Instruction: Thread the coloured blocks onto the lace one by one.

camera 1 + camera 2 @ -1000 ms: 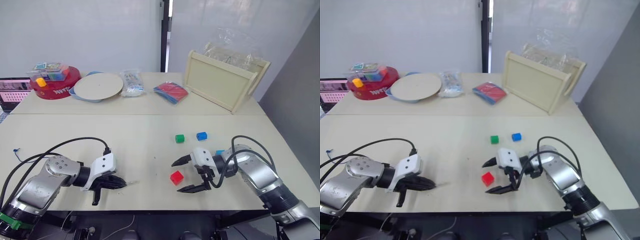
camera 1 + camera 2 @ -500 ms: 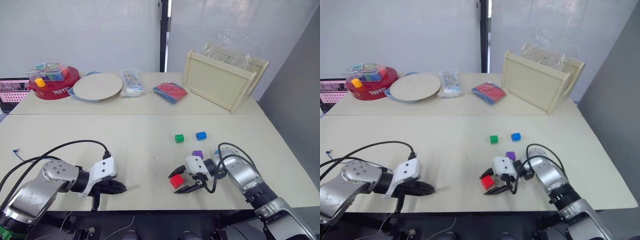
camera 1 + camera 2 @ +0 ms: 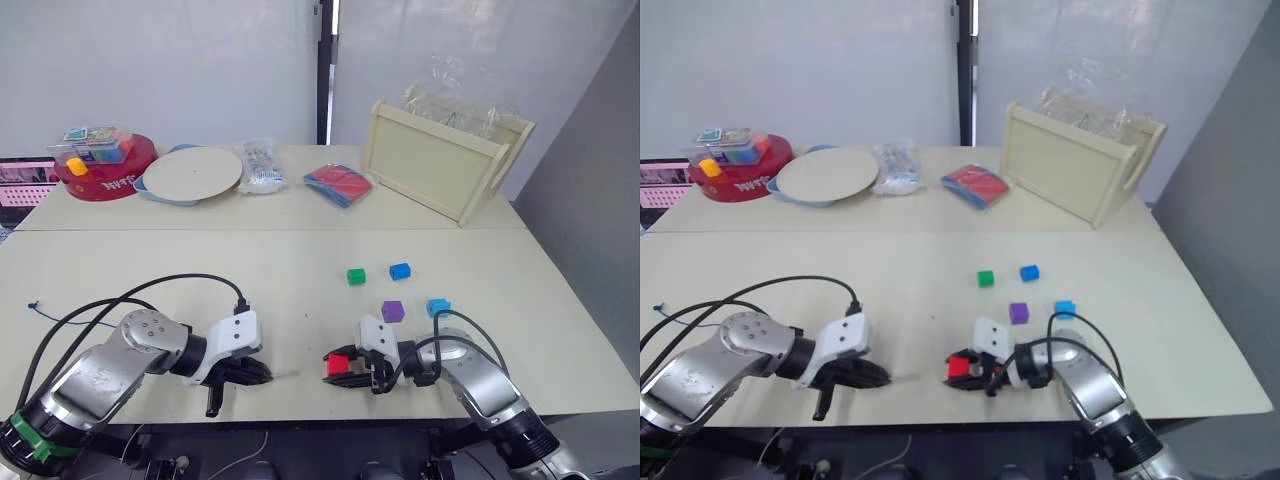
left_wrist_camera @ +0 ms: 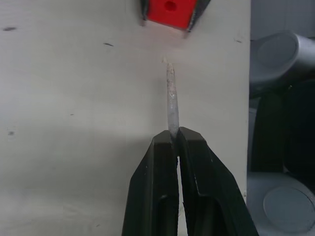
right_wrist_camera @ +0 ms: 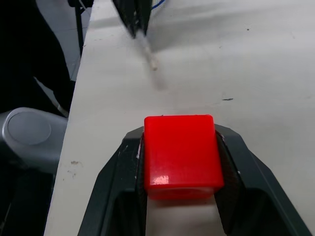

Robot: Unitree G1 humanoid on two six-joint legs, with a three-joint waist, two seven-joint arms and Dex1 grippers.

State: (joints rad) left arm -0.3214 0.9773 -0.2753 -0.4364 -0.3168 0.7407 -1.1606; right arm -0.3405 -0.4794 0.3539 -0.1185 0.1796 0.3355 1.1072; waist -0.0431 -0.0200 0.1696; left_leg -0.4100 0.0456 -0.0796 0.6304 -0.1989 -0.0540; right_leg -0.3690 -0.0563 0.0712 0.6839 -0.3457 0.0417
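The wide cream table (image 3: 150, 260) carries the work near its front edge. The right two-fingered black gripper (image 3: 340, 366) is clamped on the small red plastic cube (image 5: 180, 155), whose holed face turns toward the left two-fingered black gripper (image 4: 176, 140). That one is pinched tight on the thin dark-blue lace (image 3: 70, 318) just behind its stiff pale tip (image 4: 171, 98), which points at the red cube with a small gap between them. Behind the right gripper lie the small purple cube (image 3: 393, 311), cyan cube (image 3: 438, 307), green cube (image 3: 356, 276) and blue cube (image 3: 400, 271), all loose on the tabletop.
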